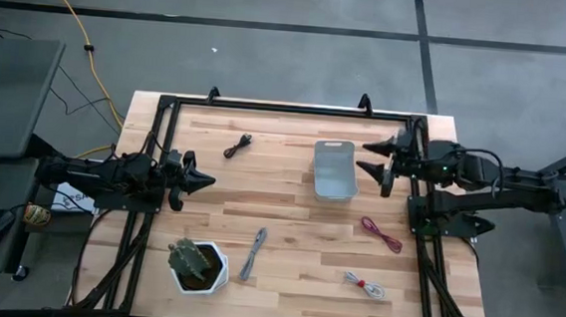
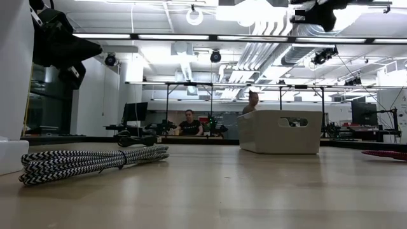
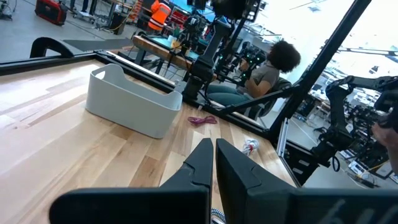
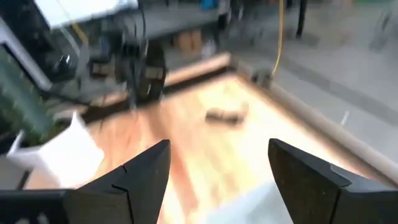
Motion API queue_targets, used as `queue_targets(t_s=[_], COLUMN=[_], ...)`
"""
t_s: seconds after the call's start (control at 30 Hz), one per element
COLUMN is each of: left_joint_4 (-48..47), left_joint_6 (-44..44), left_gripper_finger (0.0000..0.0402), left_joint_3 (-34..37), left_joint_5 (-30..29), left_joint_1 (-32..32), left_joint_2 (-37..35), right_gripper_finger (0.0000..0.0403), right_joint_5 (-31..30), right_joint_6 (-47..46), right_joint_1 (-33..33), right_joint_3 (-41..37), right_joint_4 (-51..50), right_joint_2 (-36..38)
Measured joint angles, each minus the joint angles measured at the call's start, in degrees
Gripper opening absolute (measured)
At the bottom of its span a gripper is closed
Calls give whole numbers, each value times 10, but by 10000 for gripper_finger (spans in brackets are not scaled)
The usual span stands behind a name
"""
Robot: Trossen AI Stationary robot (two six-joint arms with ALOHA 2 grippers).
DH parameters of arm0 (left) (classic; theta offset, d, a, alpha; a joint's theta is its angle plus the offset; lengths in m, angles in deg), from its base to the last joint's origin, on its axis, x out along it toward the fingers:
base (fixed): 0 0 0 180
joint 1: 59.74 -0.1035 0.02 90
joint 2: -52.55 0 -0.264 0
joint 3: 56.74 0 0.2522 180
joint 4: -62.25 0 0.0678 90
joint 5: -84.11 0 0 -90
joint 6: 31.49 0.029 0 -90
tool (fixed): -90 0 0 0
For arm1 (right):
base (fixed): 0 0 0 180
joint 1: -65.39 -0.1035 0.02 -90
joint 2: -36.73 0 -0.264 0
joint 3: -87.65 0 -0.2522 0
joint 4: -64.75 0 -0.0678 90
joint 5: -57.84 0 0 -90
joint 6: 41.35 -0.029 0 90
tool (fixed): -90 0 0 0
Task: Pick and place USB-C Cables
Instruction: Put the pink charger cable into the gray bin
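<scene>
Four cable bundles lie on the wooden table: black [image 1: 238, 145], dark red [image 1: 382, 233], grey [image 1: 253, 252] and whitish with red [image 1: 366, 284]. The pale tray [image 1: 334, 170] stands right of centre. My right gripper [image 1: 363, 155] is open and hangs in the air just right of the tray's far end; its wrist view [image 4: 217, 180] looks across to the black cable [image 4: 227, 114]. My left gripper [image 1: 207, 181] is shut, raised over the table's left side and pointing right; in its wrist view [image 3: 214, 163] it faces the tray [image 3: 130, 102] and the dark red cable [image 3: 202, 120].
A white hexagonal pot with a green plant [image 1: 198, 264] stands near the table's near left corner, beside the grey cable [image 2: 89, 162]. A black frame [image 1: 267, 105] runs around the table. A yellow cord [image 1: 73, 14] lies on the floor. People sit in the room behind [image 2: 189, 122].
</scene>
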Motion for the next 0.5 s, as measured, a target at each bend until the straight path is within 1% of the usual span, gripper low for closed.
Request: queue_targets(t_s=[0.07,0.2,0.27,0.37,0.5], left_joint_4=[0,0,0,0,0], left_joint_6=[0,0,0,0,0], left_gripper_finger=[1,1,1,1,1], left_joint_3=[0,0,0,0,0], left_joint_5=[0,0,0,0,0], left_joint_1=[0,0,0,0,0], left_joint_2=[0,0,0,0,0], right_gripper_finger=[261,261,261,261,261], right_joint_5=[34,121,150,151,147], right_joint_6=[-49,-169,-231,-308,-393], right_joint_1=[0,0,-6,-30,-76], right_joint_3=[4,8,3,-15,-49], right_joint_4=[-69,-207,-268,-341,-369], right_joint_2=[0,-5,-8,-8,-8])
